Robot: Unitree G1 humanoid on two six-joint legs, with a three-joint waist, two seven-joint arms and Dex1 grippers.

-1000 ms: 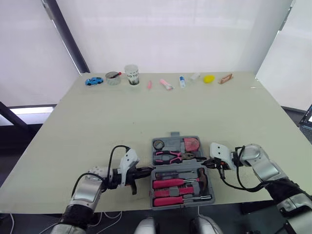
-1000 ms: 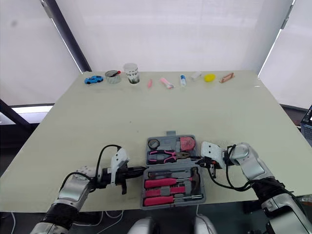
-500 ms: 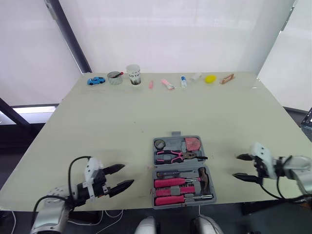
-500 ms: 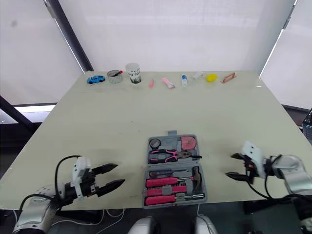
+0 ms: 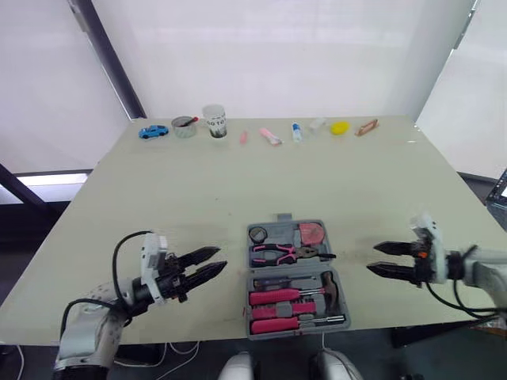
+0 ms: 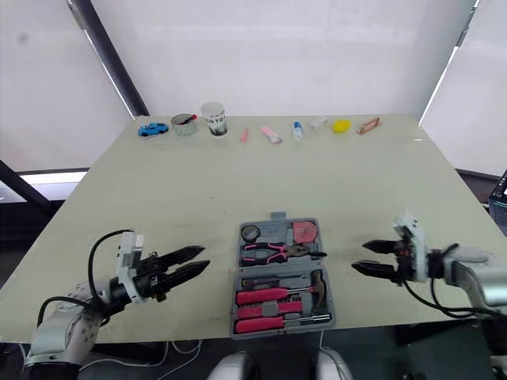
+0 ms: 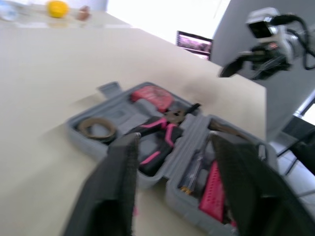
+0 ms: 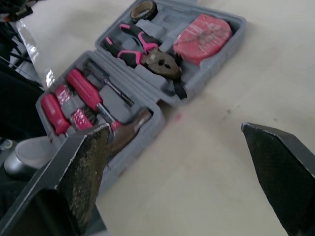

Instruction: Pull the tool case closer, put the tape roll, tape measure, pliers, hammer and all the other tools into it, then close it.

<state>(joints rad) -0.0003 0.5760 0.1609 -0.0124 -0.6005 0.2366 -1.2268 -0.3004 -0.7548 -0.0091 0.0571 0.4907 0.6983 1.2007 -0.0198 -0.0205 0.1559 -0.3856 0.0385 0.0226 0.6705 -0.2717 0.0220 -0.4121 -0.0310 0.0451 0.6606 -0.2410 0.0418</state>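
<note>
Left hand [image 5: 215, 260] and right hand [image 5: 372, 259] both spread apart, empty, flanking packed case [image 5: 293, 277] at bench [image 5: 238, 182] near edge; stiff plastic, probably slides, grip its far rim.

The left gripper [image 5: 220, 258], at eight o'clock, and the right gripper [image 5: 372, 259], at four, each have two black tapered fingers [image 5: 202, 255] on a white block [image 5: 152, 253]. Black cables [image 5: 117, 253] loop over silver-grey forearms [image 5: 85, 319].
</note>
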